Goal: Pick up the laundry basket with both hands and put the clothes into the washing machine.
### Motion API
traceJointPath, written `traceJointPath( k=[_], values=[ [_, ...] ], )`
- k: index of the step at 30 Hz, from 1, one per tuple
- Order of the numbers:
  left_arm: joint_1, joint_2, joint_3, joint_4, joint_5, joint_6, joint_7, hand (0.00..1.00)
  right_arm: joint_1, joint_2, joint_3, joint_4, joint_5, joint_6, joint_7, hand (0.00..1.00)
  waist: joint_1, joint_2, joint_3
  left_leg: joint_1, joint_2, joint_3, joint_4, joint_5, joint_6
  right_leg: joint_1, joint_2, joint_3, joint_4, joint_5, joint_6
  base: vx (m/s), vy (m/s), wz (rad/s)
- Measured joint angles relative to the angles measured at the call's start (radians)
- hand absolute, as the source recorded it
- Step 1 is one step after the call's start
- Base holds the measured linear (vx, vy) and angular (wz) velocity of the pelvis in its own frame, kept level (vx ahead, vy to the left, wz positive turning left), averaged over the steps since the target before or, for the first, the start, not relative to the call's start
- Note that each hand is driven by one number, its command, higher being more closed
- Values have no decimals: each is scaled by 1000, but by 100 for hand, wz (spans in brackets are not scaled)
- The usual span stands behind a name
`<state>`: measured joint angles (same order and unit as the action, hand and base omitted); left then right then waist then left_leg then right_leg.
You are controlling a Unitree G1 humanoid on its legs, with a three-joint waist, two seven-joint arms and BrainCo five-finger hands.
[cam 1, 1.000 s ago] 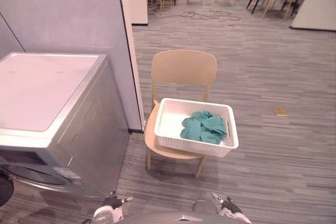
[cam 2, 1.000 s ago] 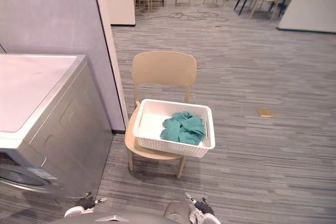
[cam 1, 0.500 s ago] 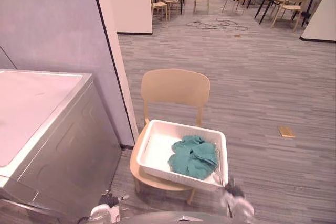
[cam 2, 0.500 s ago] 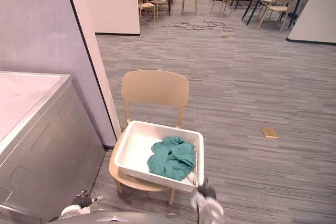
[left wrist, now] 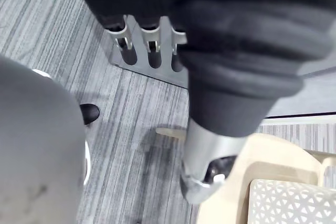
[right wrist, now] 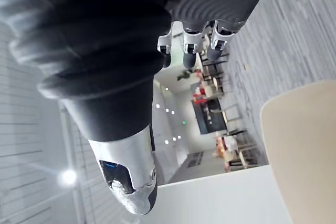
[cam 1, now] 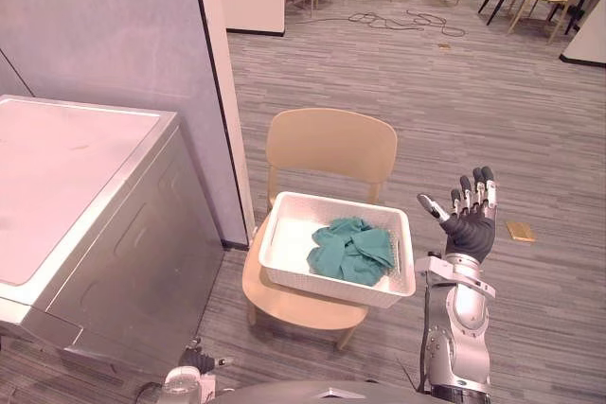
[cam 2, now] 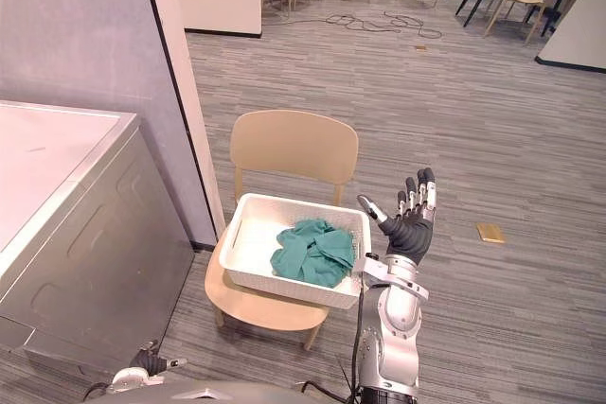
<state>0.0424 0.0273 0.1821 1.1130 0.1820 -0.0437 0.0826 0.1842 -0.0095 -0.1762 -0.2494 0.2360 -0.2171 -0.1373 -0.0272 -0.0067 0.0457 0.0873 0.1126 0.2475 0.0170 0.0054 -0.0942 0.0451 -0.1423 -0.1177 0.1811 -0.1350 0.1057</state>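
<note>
Left eye view: one basket (cam 1: pixel 333 288) on one chair (cam 1: pixel 331 144); right hand (cam 1: pixel 470 226) spread.

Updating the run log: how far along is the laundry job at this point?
Done: nothing visible yet; the basket sits on the chair with the green clothes inside. In hand: nothing. The right hand is open in the air beside the basket, not touching it; the left hand is low and open. Left: grip the basket with both hands, lift, load the washing machine.

Plastic lattice basket (cam 1: pixel 322 287), soft teal cloth (cam 1: pixel 352 251)
</note>
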Motion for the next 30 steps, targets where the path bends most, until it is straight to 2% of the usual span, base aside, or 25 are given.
traceJointPath(
  k=[4, 6, 11, 13, 18, 20, 22, 25, 30],
  values=[
    [-3, 12, -54, 9, 1, -2, -3, 0, 16, -39, 44, 45, -12, 10, 44, 0, 0, -2, -4, -12, -2, -5, -7, 4, 3, 12, 4, -3, -62, 36, 5, -14, 17, -2],
    [-6, 16, -82, 9, 11, -3, -4, 0, 13, -77, 68, 91, -59, 27, 73, 0, 2, -4, -12, -40, -10, -22, -27, 17, 9, -5, 4, -7, -89, 52, 9, -23, 22, 12],
    [-27, 35, -153, 6, 30, -5, -26, 0, -137, -231, 152, 347, -103, 74, 111, 0, 13, -9, -4, -99, -24, -55, -70, 63, 20, -46, 3, -33, -127, 93, 12, -14, 19, 15],
    [-50, 41, -182, -4, 30, -8, -30, 0, -282, -316, 212, 482, -127, 87, 115, 0, 25, -4, 44, -109, -25, -59, -68, 72, 24, -52, 3, -34, -129, 103, 7, -57, 16, 5],
    [-102, 43, -232, -29, 27, -11, -32, 0, -553, -396, 287, 742, -129, 96, 121, 0, 43, 29, 141, -194, -25, -73, -49, 97, 36, -120, 3, -40, -124, 132, 1, -104, 24, 7],
    [-121, 48, -244, -45, 16, -13, -31, 0, -634, -399, 294, 869, -129, 113, 141, 0, 47, 35, 190, -213, -24, -92, -31, 99, 36, -123, 3, -56, -118, 133, 1, -99, 24, 21],
    [-152, 50, -269, -50, 5, -15, -31, 0, -736, -399, 294, 1033, -128, 146, 146, 0, 66, 45, 227, -251, -23, -98, -17, 105, 40, -163, 1, -57, -94, 133, 0, -106, 30, 7],
    [-171, 50, -276, -73, -42, -16, -24, 0, -855, -396, 289, 1163, -128, 179, 137, 0, 71, 59, 288, -271, -25, -97, -16, 115, 43, -197, -3, -52, -69, 133, 0, -75, 33, -2],
    [-194, 38, -283, -102, -102, -20, -20, 0, -963, -392, 213, 1252, -114, 202, 102, 0, 82, 71, 338, -339, -24, -95, 0, 124, 47, -275, -8, -46, -35, 134, -1, -32, 16, -2]
  ],
)
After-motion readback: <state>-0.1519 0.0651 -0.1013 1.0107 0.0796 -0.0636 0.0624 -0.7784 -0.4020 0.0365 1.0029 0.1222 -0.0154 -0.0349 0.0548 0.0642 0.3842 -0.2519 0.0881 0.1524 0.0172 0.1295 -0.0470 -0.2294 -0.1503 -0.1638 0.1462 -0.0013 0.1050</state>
